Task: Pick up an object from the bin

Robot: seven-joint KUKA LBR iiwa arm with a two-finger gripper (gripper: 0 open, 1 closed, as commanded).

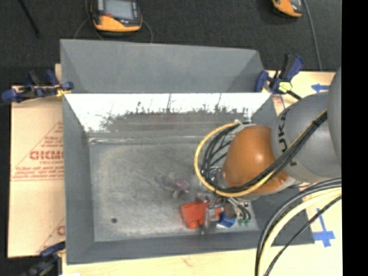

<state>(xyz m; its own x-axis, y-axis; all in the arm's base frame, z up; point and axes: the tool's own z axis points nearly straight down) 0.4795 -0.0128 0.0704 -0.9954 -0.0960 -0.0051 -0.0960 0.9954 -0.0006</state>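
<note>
The gripper (213, 214) sits low in the bin (77, 177), close to the floor by the near wall. The arm's orange cover (248, 154) and its loops of cable hide most of it, so I cannot tell whether it is wide, narrow or closed on something. A red block (192, 213) lies on the gripper's side away from the arm, touching it or very nearly. It is the largest thing in the bin and, in my judgement, the likeliest to be picked. A small blue piece (227, 222) sits right against the gripper's other side, towards the arm; whether it is loose or part of the robot is unclear. A small purplish-grey toy (179, 186) lies a little farther from the gripper than the red block and more towards the back wall, apart from the tool. Well beyond the red block, a dark speck (113, 220) sits alone on the floor. I judge the step in hand to be the grasp itself. The tool is at picking height beside the red block, but nothing shows the block inside the gripper, so no hold can be claimed. The next move calls for a firm closing on the block, if it is truly within reach, then a straight lift clear of the near wall. It also needs care that the blue piece is not pinched along with the block and that the block does not slip out sideways.
</note>
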